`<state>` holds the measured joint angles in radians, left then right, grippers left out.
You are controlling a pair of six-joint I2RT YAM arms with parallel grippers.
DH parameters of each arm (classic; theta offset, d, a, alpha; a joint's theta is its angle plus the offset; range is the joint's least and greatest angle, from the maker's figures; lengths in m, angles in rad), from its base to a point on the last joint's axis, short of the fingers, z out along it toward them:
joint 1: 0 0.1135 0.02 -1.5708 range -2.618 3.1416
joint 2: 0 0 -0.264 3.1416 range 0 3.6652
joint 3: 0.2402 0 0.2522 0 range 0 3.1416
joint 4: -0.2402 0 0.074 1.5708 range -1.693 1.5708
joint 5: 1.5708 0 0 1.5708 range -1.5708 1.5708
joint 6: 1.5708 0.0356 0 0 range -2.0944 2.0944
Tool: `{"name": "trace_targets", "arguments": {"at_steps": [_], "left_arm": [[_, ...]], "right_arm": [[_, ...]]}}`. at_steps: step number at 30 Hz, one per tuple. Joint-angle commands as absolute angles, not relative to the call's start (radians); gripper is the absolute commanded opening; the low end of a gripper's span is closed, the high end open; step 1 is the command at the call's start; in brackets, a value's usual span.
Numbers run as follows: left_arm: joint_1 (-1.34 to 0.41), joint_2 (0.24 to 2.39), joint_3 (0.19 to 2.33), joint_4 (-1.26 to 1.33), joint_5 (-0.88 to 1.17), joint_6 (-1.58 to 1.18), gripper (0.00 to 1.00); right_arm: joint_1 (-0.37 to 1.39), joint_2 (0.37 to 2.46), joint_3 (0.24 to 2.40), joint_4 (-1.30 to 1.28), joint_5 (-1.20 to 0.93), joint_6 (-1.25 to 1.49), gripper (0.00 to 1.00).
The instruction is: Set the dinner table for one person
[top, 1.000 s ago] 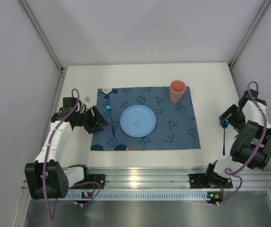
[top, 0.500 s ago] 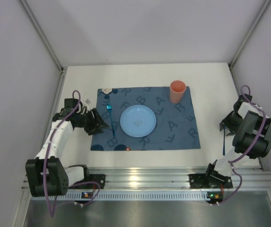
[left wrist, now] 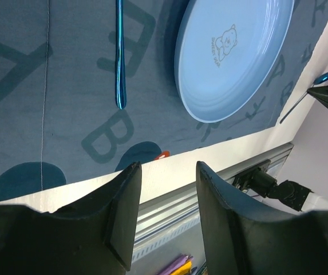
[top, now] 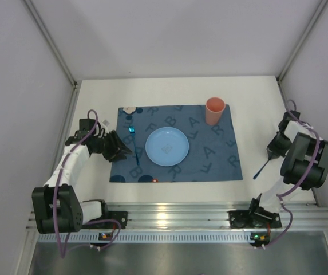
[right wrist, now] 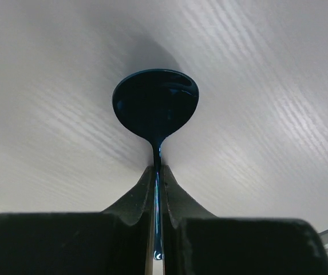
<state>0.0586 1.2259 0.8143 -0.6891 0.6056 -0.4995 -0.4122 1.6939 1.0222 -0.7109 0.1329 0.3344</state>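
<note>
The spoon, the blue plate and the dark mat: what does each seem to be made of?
The spoon looks like metal with a glossy dark-blue finish: its bowl shows sharp reflections. The plate seems plastic or glazed ceramic, smooth with soft sheen. The mat looks like matte cloth: no glare, printed letters.

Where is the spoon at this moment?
The spoon is clamped in the right pincer, on the right side of the top view, over the white dinner table and just right of the blue mat.
</note>
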Motion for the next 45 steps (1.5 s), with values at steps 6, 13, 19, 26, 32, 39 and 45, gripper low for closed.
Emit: {"name": "trace_targets", "arguments": {"at_steps": [6,13,19,26,32,39,45], "left_arm": [[0.061,1.239,0.844,-0.629,0.607,-0.522,0.50],[0.061,1.227,0.861,-0.649,0.604,-0.515,0.54],[0.063,1.193,0.864,-0.710,0.562,-0.486,0.55],[0.063,1.154,0.859,-0.756,0.522,-0.466,0.56],[0.063,1.123,0.853,-0.779,0.505,-0.462,0.56],[0.063,1.108,0.865,-0.802,0.468,-0.449,0.56],[0.063,1.098,0.865,-0.799,0.460,-0.456,0.56]], "right_arm": [[-0.105,1.580,1.239,-0.761,0.153,0.419,0.00],[0.201,1.480,1.295,-0.856,0.163,0.495,0.00],[0.448,1.514,1.223,-0.795,0.132,0.561,0.00],[0.523,1.681,1.319,-0.758,0.141,0.537,0.00],[0.526,1.810,1.417,-0.755,0.138,0.502,0.00],[0.526,1.922,1.511,-0.787,0.140,0.500,0.05],[0.541,1.911,1.535,-0.811,0.146,0.503,0.69]]}}
